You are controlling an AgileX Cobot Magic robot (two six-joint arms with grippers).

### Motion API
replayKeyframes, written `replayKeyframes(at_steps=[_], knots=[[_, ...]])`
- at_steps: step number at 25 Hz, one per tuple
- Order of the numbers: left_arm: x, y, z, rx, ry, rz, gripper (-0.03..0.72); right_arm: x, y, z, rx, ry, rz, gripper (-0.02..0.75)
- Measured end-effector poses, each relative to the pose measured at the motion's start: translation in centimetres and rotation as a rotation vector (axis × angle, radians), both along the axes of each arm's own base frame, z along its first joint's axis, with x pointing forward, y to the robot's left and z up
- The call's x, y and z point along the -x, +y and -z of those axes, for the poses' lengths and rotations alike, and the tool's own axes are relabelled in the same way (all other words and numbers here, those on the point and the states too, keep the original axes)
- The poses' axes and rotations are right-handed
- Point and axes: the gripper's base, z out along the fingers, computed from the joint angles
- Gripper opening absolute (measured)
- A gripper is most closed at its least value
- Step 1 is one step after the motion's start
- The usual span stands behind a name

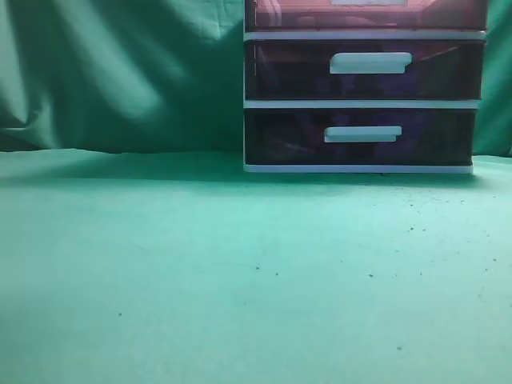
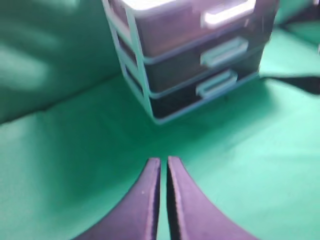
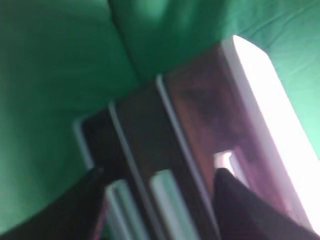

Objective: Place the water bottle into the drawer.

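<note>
The drawer (image 1: 368, 14) is the reddish-maroon top one of a white-framed unit (image 1: 360, 103); only its lower part shows at the top edge of the exterior view, and its front looks flush with the frame. It also shows in the left wrist view (image 2: 175, 27) and, blurred and tilted, in the right wrist view (image 3: 200, 115). My left gripper (image 2: 164, 165) is shut and empty above the cloth, well in front of the unit. My right gripper (image 3: 160, 200) is open and still away from the unit's front. No water bottle is in view. Neither gripper shows in the exterior view.
Two darker purple drawers (image 1: 288, 72) (image 1: 280, 136) with white handles sit below the top one. The unit stands at the back right on a green cloth table (image 1: 240, 272), against a green cloth backdrop (image 1: 120, 72). A dark shape (image 2: 300, 82) lies at the right edge of the left wrist view.
</note>
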Motion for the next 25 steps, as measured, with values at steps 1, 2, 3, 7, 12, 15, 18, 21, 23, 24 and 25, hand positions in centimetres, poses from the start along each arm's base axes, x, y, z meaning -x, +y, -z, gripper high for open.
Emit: replayKeyframes(at_steps=[1,2,3,7,12,15,18,21,23,24,25], knots=[[1.0,0.9,-0.7,0.029,-0.027,0.001,0.0,1.1,0.2,-0.6,-0.035,0.033,0.007,0.349],[1.8,1.7,-1.3,0.051,-0.05,-0.001,0.0,2.2,0.1,-1.1,-0.081,0.081,0.031,0.28],[2.9,2.8,-2.0,0.08,-0.081,-0.002,0.0,3.3,0.1,-1.5,-0.132,0.135,0.057,0.185],[7.3,6.6,-2.1,0.116,-0.183,0.032,0.0,7.1,-1.0,-3.1,-0.352,0.353,0.187,0.0],[10.9,8.5,1.8,0.131,-0.155,0.146,0.0,11.5,-2.9,-4.8,-0.548,0.569,0.248,0.0],[12.6,8.9,4.5,0.158,-0.127,0.237,0.0,13.8,-4.0,-5.5,-0.624,0.613,0.22,0.0],[13.8,9.0,7.3,0.169,-0.132,0.326,0.0,15.9,-5.2,-5.3,-0.684,0.609,0.19,0.0],[14.5,9.0,9.7,0.21,-0.132,0.37,0.0,17.8,-6.2,-4.2,-0.726,0.618,0.162,0.0],[14.8,9.0,11.1,0.234,-0.121,0.383,0.0,18.9,-6.7,-3.1,-0.724,0.632,0.123,0.0],[14.8,8.9,11.9,0.241,-0.111,0.387,0.0,19.5,-6.8,-2.6,-0.719,0.634,0.092,0.0],[14.8,8.9,12.6,0.245,-0.101,0.39,0.0,19.9,-6.8,-2.0,-0.713,0.641,0.063,0.0]])
